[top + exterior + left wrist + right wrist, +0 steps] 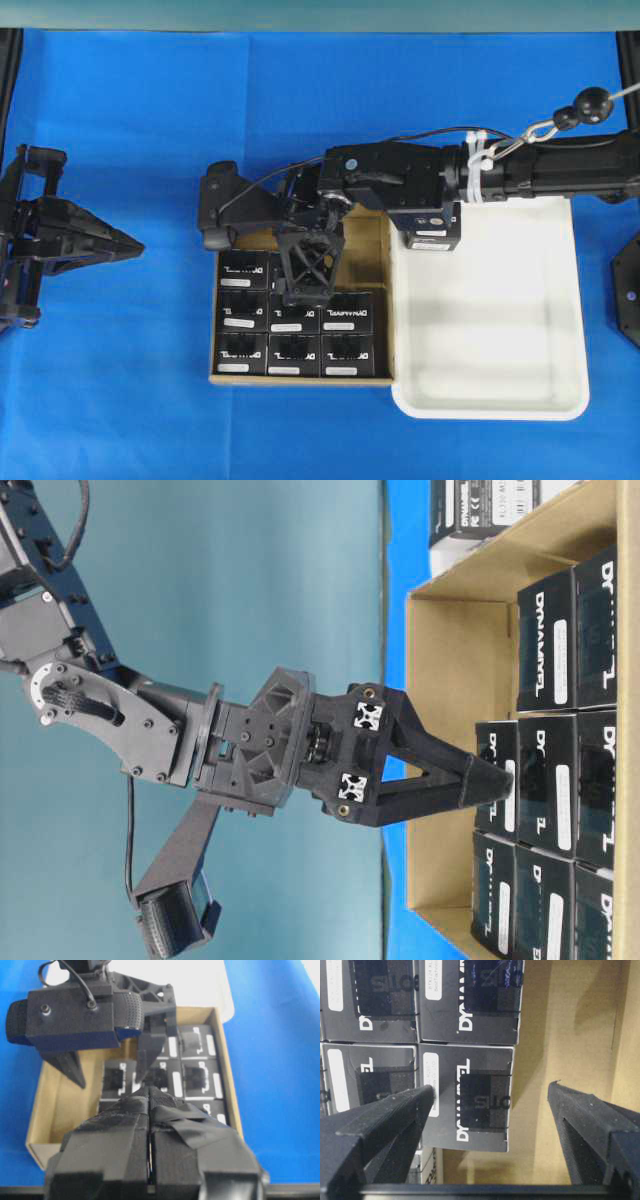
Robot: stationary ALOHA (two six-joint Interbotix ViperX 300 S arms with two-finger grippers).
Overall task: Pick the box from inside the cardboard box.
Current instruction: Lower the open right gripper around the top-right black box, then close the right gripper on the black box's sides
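I have the right pincer (487,1105) spread wide, straddling one box (465,1097) in the cardboard box (370,235); nothing gripped yet. The target sits in the top row beside bare cardboard floor, neighbours touching its other sides. The left pincer (125,247) is clenched and empty, parked well apart above the blue table (120,400). Judgement: a light, stiff carton, glossy faces possibly slippery. I would take it across two opposite side walls, squeezing gently so the panels don't buckle.
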